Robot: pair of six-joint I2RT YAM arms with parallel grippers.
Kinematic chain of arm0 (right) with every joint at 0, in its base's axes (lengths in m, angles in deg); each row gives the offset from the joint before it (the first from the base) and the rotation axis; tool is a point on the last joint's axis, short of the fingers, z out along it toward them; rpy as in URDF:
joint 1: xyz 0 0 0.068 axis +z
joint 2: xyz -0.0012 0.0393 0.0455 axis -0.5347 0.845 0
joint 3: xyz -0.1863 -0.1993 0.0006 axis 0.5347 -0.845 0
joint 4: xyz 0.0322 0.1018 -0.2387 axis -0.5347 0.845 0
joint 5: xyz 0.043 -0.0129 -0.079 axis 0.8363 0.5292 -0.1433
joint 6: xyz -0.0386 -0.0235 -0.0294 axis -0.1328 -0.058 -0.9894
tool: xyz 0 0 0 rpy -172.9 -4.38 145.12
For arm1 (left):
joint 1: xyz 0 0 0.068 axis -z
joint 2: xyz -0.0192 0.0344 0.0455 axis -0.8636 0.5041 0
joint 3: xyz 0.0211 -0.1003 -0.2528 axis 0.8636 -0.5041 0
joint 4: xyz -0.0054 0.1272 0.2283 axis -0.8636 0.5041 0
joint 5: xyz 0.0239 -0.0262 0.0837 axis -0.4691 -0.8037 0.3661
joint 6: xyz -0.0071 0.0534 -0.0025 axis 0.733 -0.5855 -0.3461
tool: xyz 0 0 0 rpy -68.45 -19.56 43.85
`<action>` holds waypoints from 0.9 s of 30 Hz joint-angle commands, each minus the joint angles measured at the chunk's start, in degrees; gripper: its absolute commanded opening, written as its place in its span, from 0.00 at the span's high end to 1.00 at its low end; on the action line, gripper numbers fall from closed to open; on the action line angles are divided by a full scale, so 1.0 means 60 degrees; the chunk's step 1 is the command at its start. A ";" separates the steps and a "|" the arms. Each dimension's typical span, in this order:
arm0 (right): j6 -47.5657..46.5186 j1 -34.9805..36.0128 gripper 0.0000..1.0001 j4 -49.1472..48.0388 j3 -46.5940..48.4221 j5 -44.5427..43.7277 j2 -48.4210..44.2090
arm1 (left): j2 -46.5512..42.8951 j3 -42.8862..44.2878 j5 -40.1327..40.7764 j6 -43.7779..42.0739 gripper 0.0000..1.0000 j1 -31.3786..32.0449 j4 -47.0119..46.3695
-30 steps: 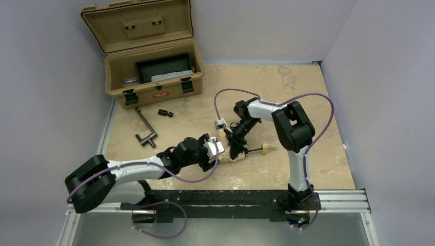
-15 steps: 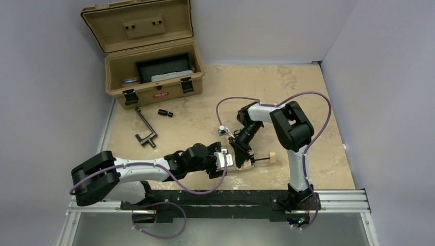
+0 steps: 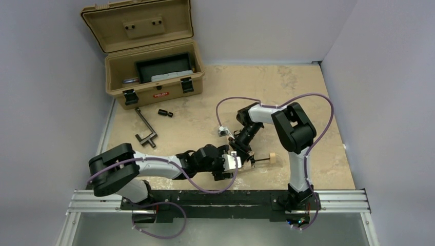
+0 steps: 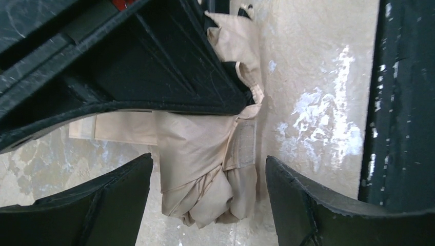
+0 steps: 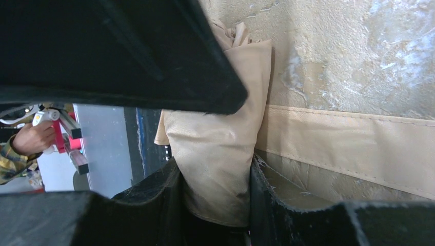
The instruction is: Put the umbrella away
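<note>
Beige fabric of the umbrella (image 4: 205,169) lies bunched on the desk (image 3: 287,92), close to the near edge and between my two arms. Its long axis runs left to right, almost parallel to that edge, with the pale wooden handle (image 3: 272,157) pointing to my right and the cloth end to my left. My right fingers (image 5: 154,200) are clamped on a fold of the cloth. My left fingers (image 4: 102,205) stand apart, one on each side of the bundle's end, not pinching it.
</note>
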 commanded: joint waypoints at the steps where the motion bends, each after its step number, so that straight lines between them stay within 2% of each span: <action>1: -0.0242 0.0026 0.99 -0.2328 -0.0477 -0.3604 0.0499 | 0.0323 0.0255 0.0500 -0.0319 0.22 0.0056 -0.0638; 7: -0.0233 0.0031 0.98 -0.2426 -0.0505 -0.3523 0.0469 | 0.0839 0.0484 0.0206 -0.0187 0.25 0.0056 -0.0665; 10: -0.0206 0.0028 0.95 -0.2542 -0.0575 -0.3471 0.0393 | 0.1322 0.0652 -0.0032 0.0012 0.33 0.0056 -0.0665; 12: -0.0208 0.0027 0.93 -0.2634 -0.0654 -0.3411 0.0301 | 0.1685 0.0820 -0.0149 0.0110 0.44 0.0056 -0.0444; 15: -0.0204 0.0008 0.85 -0.2730 -0.0715 -0.3142 0.0073 | 0.2029 0.0947 -0.0131 0.0353 0.75 0.0042 -0.0128; 17: -0.0246 -0.0017 0.74 -0.2750 -0.0698 -0.2892 -0.0190 | 0.2168 0.0820 -0.0124 0.0571 0.94 0.0041 -0.0212; 18: -0.0255 -0.0083 0.66 -0.2780 -0.0653 -0.2728 -0.0367 | 0.2217 0.0761 -0.0140 0.0686 1.00 0.0041 -0.0227; 19: -0.0258 -0.0143 0.59 -0.2804 -0.0609 -0.2588 -0.0578 | 0.2261 0.0695 -0.0181 0.0780 1.00 0.0041 -0.0235; 22: -0.0244 -0.0510 0.45 -0.2841 -0.0324 -0.2162 -0.1292 | 0.2379 0.0625 -0.0306 0.1027 1.00 0.0034 -0.0083; 27: -0.0646 -0.1566 0.40 -0.2405 0.0319 -0.1529 -0.2385 | 0.2620 0.0691 -0.0763 0.1450 1.00 -0.0180 0.0284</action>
